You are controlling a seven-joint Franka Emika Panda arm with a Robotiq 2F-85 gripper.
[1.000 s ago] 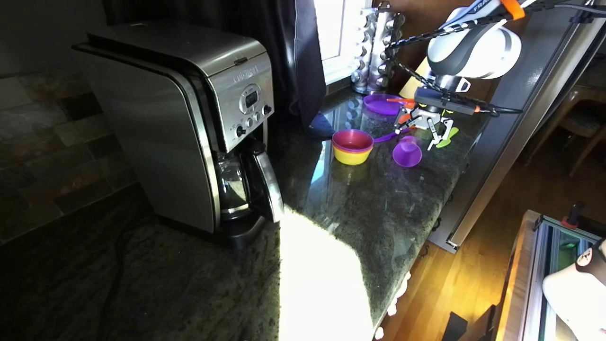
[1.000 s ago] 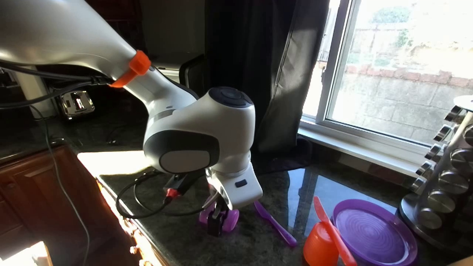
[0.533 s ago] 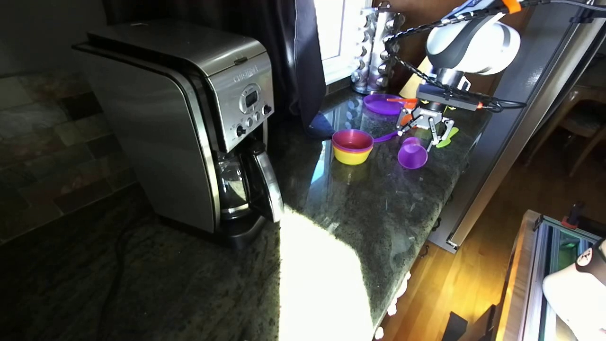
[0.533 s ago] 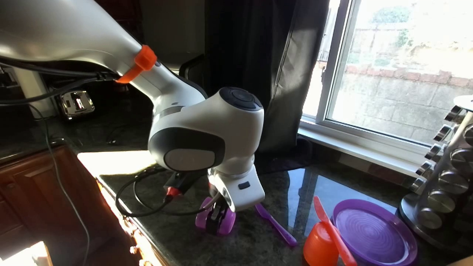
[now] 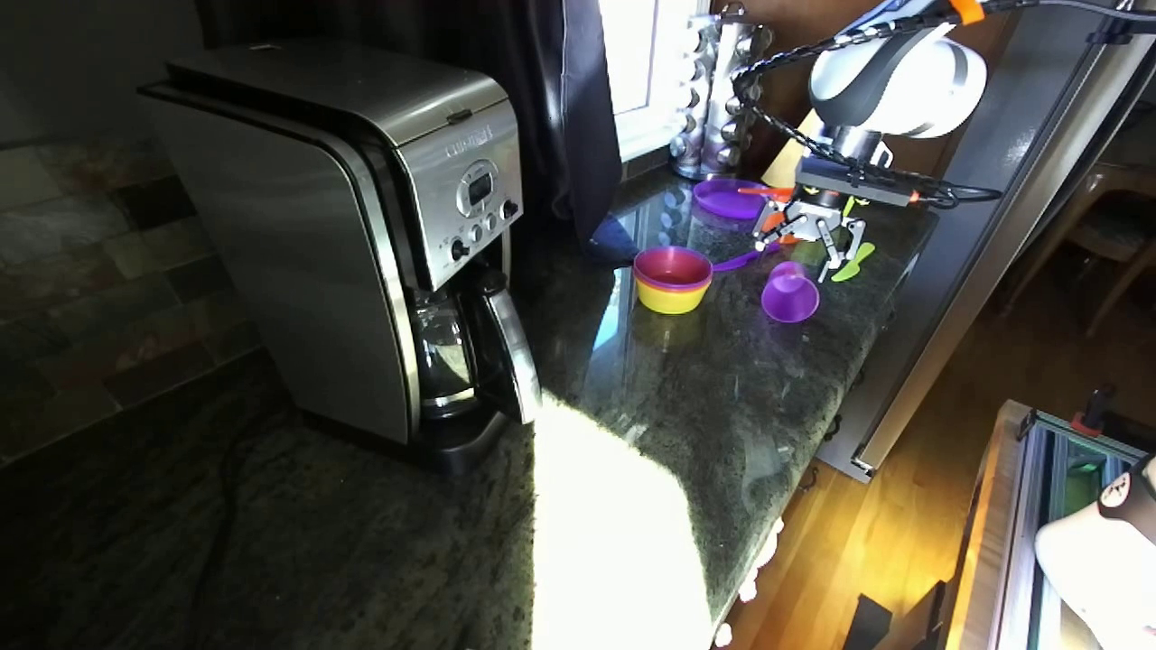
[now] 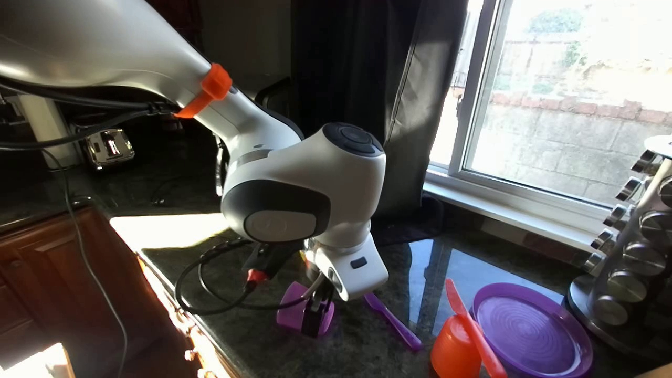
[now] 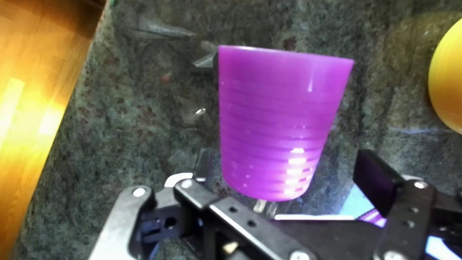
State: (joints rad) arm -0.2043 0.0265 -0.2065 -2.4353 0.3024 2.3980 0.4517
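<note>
The tool (image 7: 283, 162) stands wide open with nothing in its grip; in the wrist view its jaws spread to either side of the narrow end of a purple cup (image 7: 279, 121), a gap showing on each flank. The purple cup lies on its side on the worktop (image 7: 144, 119), base toward the tool, round mouth turned away. Its plastic wall is glossy, ringed with fine ridges and tapered. The worktop is dark, speckled stone with a polished sheen. In an exterior view, a strip of that stone separates the purple cup from the right edge, which drops to a wooden floor (image 5: 890, 542). To its left, apart from it, sits a stack of round bowls (image 5: 673, 291), red inside, yellow outside. A little farther, a slim purple utensil (image 6: 392, 321) lies flat, and a green utensil (image 5: 853, 262) lies on the right, near the edge. Beyond, an orange cup (image 6: 452, 346) stands upside down with an orange knife (image 6: 478, 338) slanting across it, just beside a purple plate (image 6: 530, 328) with concentric rings. At the far end rises a spice rack (image 6: 630, 257) of metal-capped jars, near a bright window (image 6: 567, 94).
</note>
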